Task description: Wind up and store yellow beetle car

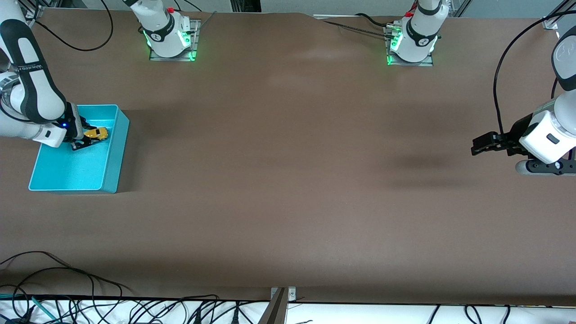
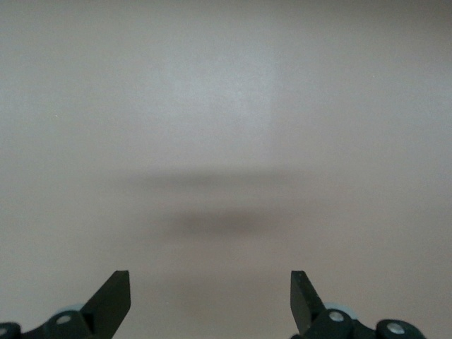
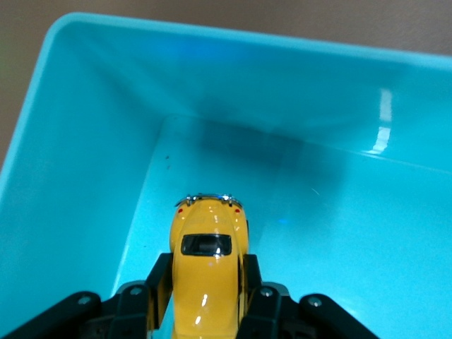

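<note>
- The yellow beetle car (image 1: 96, 133) (image 3: 207, 272) is up inside the mouth of the turquoise bin (image 1: 109, 173) (image 3: 85, 162), pinched by its sides between the two black fingers (image 3: 159, 286) of the right gripper (image 1: 86, 139) (image 3: 205, 293).
- In the right wrist view the car's rounded roof, dark window and chrome bumper face the camera, with the bin's floor showing past the bumper.
- Whether the car's wheels touch the bin's floor cannot be told.
- The bin is an open rectangular tub; apart from the car and the gripper's fingers, only its glossy turquoise floor and walls show.
- It stands on the brown table (image 1: 288, 180) at the right arm's end, close to that edge of the desk and about midway between the edge with the robots' bases and the edge nearest the front camera.
- The right arm reaches in over the bin from that end edge of the desk.
- The left gripper (image 1: 481, 145) (image 2: 210, 300) hangs over bare tabletop near the left arm's end edge, its fingers (image 2: 113, 296) spread apart and holding nothing, with the arm waiting.
</note>
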`<state>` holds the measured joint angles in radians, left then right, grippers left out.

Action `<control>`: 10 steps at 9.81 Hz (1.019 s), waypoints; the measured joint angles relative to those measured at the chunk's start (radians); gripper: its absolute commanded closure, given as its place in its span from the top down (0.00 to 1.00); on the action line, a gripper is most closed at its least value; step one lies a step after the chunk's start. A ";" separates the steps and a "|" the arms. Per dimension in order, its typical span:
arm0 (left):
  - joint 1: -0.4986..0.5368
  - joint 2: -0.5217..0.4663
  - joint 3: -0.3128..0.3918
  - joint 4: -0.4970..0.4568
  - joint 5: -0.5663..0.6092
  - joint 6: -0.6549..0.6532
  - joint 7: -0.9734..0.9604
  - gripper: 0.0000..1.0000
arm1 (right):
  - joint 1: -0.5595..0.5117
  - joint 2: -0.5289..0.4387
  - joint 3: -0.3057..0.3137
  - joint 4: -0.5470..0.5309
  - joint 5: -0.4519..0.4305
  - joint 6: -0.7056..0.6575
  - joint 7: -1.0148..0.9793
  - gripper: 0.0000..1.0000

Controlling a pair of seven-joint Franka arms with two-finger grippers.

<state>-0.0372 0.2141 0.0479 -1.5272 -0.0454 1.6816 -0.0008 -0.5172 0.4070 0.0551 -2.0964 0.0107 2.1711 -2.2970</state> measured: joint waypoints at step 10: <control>0.000 -0.009 0.001 0.005 0.001 -0.001 0.004 1.00 | 0.101 -0.185 0.064 0.207 0.059 -0.265 0.571 1.00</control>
<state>-0.0368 0.2053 0.0488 -1.5226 -0.0448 1.6810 0.0030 -0.4162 0.2221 0.1194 -1.8896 0.0694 1.9063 -1.7264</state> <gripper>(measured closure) 0.000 0.000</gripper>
